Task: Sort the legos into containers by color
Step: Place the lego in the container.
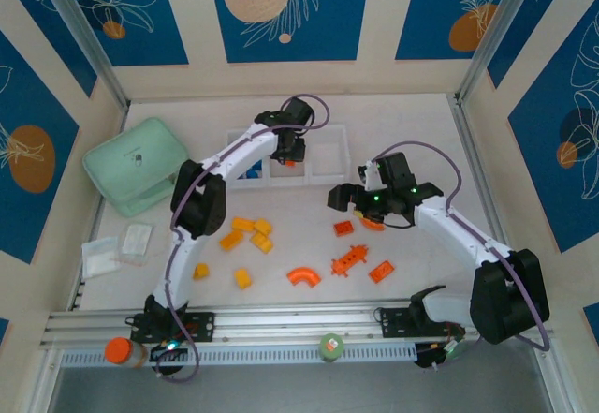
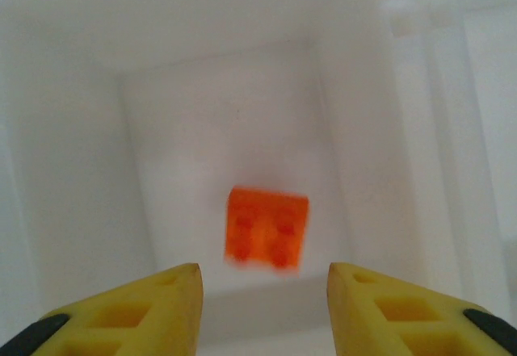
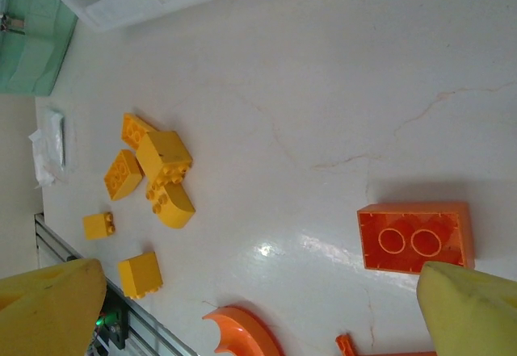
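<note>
My left gripper (image 1: 288,151) hangs open over the middle compartment of the translucent white tray (image 1: 329,135). In the left wrist view a blurred orange-red brick (image 2: 266,227) lies free inside that compartment, beyond the parted yellow fingertips (image 2: 182,283). Blue bricks (image 1: 251,171) sit in the tray's left compartment. My right gripper (image 1: 372,205) is wide open and empty above the table, near an upside-down orange brick (image 3: 416,236). Yellow bricks (image 1: 253,233) lie in a loose group at centre-left. An orange arch (image 1: 302,275), a long studded piece (image 1: 347,263) and another orange brick (image 1: 381,271) lie in front.
A mint-green soft case (image 1: 136,163) lies at the back left, with small white packets (image 1: 136,242) in front of it. The aluminium rail (image 1: 299,324) with both arm bases runs along the near edge. Frame posts stand at the back corners.
</note>
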Controlling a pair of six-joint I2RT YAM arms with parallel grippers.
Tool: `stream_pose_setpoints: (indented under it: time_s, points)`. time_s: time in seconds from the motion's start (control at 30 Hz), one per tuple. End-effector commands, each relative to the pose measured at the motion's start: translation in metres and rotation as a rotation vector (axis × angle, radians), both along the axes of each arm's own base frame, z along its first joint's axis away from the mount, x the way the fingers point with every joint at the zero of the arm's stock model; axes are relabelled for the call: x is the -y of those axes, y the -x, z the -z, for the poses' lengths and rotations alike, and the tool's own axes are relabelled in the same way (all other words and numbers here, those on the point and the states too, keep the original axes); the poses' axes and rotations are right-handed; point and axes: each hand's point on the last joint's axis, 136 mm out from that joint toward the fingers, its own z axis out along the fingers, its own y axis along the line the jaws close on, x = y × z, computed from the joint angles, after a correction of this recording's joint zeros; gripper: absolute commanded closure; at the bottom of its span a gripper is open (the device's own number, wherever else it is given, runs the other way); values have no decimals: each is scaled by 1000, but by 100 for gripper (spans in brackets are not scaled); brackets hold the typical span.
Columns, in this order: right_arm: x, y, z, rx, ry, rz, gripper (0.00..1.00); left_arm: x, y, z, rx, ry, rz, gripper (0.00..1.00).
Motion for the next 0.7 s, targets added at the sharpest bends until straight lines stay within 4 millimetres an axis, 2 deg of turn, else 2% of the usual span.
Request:
stream_pose_setpoints:
  time_s: [0.0,0.13,0.27,0.4,0.67]
  points:
    - [-4,-3,-15,28,-24,-22,1,-7,-3,-24,35,-15,10,53]
    - [-2,-2,-18,42,-16,-15,1,-12,4,-38,36,-15,14,52]
    - [-3,3,-19,24,-20,-24,1,-9,21,-58,40,42,46,53]
    - [-7,12,-18,7,-1,-53,1,-8,50,-75,57,122,96,52]
    - [-10,30,-15,-17,11,-80,1,-25,131,-65,13,183,162,52]
